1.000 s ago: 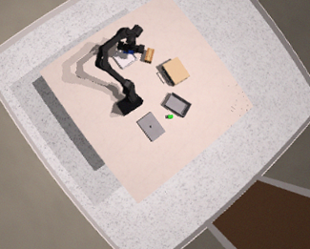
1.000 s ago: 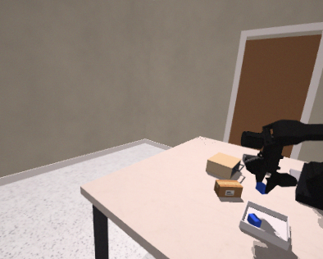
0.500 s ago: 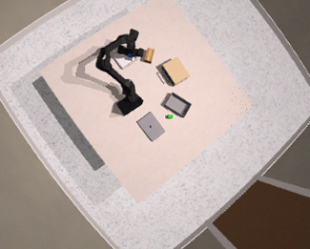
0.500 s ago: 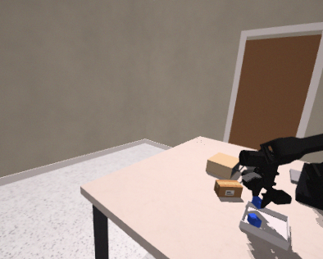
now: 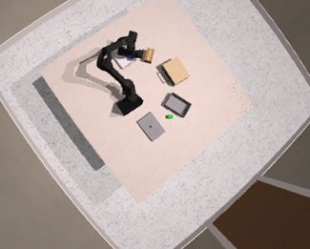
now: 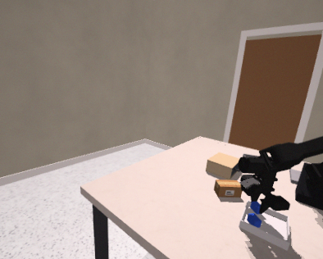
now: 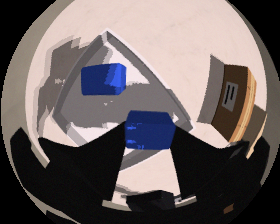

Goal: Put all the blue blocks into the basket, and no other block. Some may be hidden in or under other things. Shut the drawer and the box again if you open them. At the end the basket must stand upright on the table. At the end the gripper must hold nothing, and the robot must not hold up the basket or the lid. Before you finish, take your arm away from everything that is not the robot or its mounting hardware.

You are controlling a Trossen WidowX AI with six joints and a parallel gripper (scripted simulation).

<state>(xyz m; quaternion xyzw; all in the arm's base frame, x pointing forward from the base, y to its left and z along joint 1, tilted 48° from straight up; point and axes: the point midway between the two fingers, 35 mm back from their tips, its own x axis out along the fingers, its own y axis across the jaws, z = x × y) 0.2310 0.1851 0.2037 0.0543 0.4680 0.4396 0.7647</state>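
My gripper [image 7: 148,126] [image 6: 258,207] [image 5: 131,56] is shut on a blue block [image 7: 149,128] [image 6: 256,206]. It holds the block just above the white basket [image 7: 151,77] [image 6: 268,235] [image 5: 123,64], near the basket's edge. A second blue block [image 7: 103,80] [image 6: 254,221] lies inside the basket. The basket stands upright on the table.
A small brown labelled box [image 6: 228,188] [image 7: 230,102] [image 5: 148,55] stands close beside the basket. A tan box with a handle [image 6: 221,164] [image 5: 175,71] stands behind it. A dark open container [image 5: 177,104], a green block [image 5: 169,116] and a flat grey square [image 5: 151,126] lie near the arm's base.
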